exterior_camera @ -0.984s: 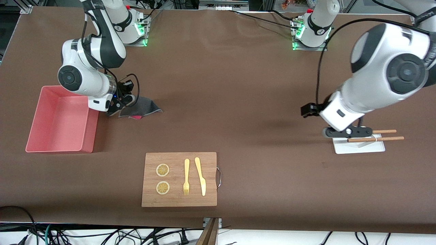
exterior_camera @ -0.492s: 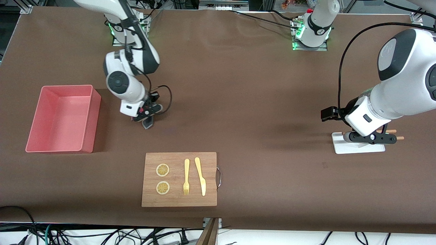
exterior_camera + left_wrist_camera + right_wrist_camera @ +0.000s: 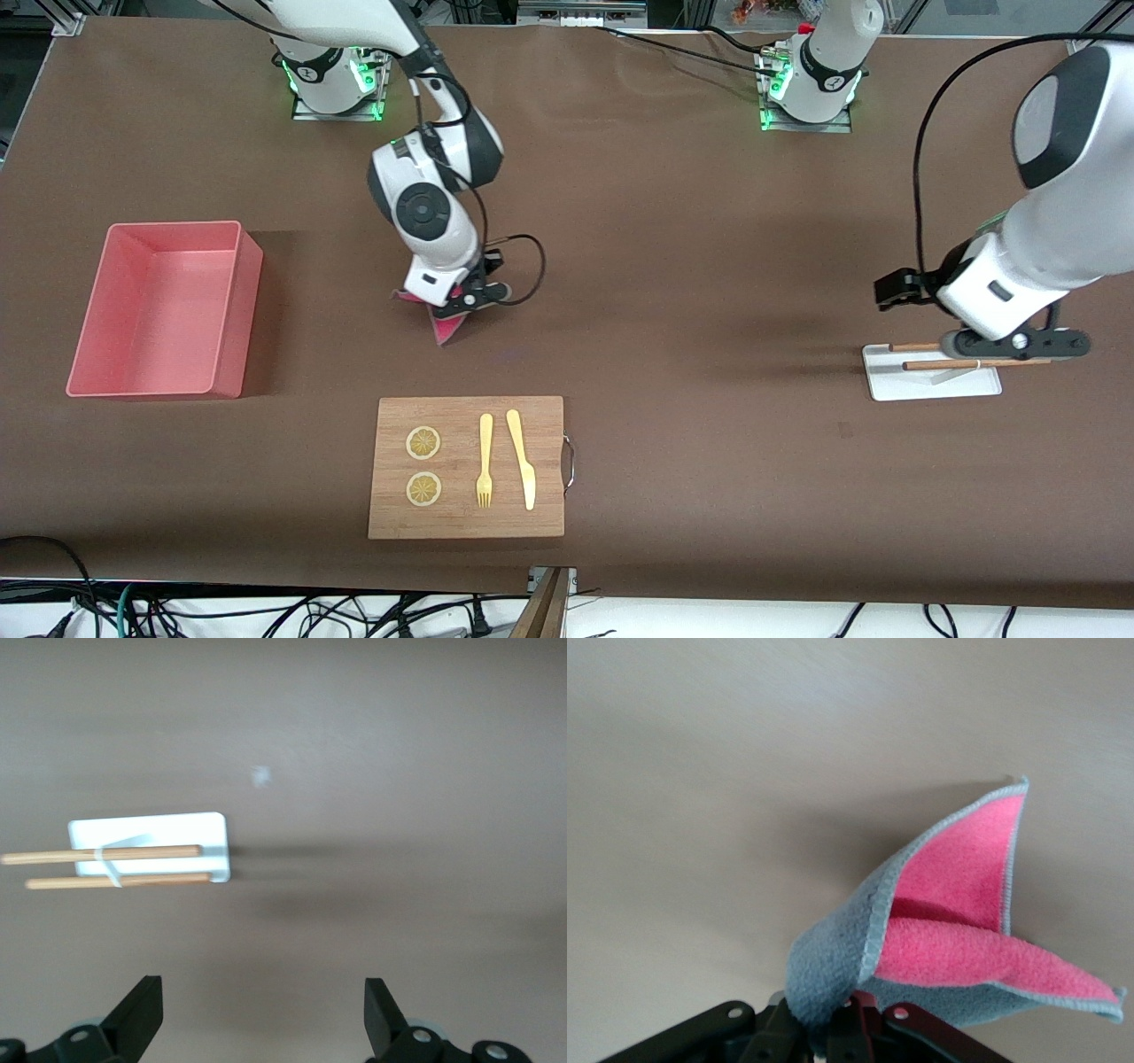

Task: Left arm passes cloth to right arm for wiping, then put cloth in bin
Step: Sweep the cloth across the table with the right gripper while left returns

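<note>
My right gripper (image 3: 458, 304) is shut on the cloth (image 3: 446, 326) and holds it low over the bare brown tabletop. In the right wrist view the cloth (image 3: 957, 904) is grey outside and pink inside, folded open, and bunched between the fingers of the right gripper (image 3: 837, 1032). The pink bin (image 3: 155, 310) stands with nothing in it toward the right arm's end of the table. My left gripper (image 3: 1010, 341) hangs open over the white tray, and nothing lies between the fingers of the left gripper (image 3: 263, 1014).
A bamboo cutting board (image 3: 545, 470) with two lemon slices, a fork (image 3: 485, 461) and a knife (image 3: 521, 456) lies nearer the front camera than the cloth. A white tray (image 3: 930, 383) with wooden chopsticks (image 3: 115, 866) sits toward the left arm's end.
My right gripper has carried the cloth from beside the bin toward the table's middle. The left arm has shifted toward its own end, over the tray.
</note>
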Controlling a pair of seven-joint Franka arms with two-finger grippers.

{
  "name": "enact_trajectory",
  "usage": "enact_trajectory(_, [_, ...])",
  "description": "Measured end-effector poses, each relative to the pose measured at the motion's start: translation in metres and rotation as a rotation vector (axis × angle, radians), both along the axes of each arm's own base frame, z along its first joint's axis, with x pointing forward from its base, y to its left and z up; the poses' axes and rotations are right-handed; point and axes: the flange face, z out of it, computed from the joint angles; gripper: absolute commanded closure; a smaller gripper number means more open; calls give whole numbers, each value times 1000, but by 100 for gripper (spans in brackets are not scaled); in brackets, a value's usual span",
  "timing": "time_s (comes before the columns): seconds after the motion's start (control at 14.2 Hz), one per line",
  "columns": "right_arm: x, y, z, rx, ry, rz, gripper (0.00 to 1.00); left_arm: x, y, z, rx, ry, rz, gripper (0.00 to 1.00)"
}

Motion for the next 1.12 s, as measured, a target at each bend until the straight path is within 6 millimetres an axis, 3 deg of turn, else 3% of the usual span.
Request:
enact_trajectory(0.14, [2, 36, 7, 5, 11, -54, 100, -20, 34, 11, 6, -86, 48, 0])
enact_trajectory(0.28, [4, 60, 22, 2, 31, -94, 100, -44, 56, 10, -29, -101, 88, 0])
enact_trajectory(0.42, [9, 71, 36, -1, 42, -107, 100, -58, 60, 1, -48, -78, 99, 0])
enact_trajectory(0.56, [11, 66, 36, -14, 58, -111, 100, -62, 52, -5, -52, -65, 88, 0])
enact_trajectory(0.7, [15, 51, 24, -37, 75, -103, 100, -62, 45, -5, -52, -64, 75, 0])
enact_trajectory(0.84, [25, 18, 10, -69, 86, -87, 100, -62, 41, -5, -53, -63, 47, 0])
enact_trajectory(1.12, [41, -79, -4, -95, 85, -19, 100, -62, 46, -5, -56, -59, -42, 0])
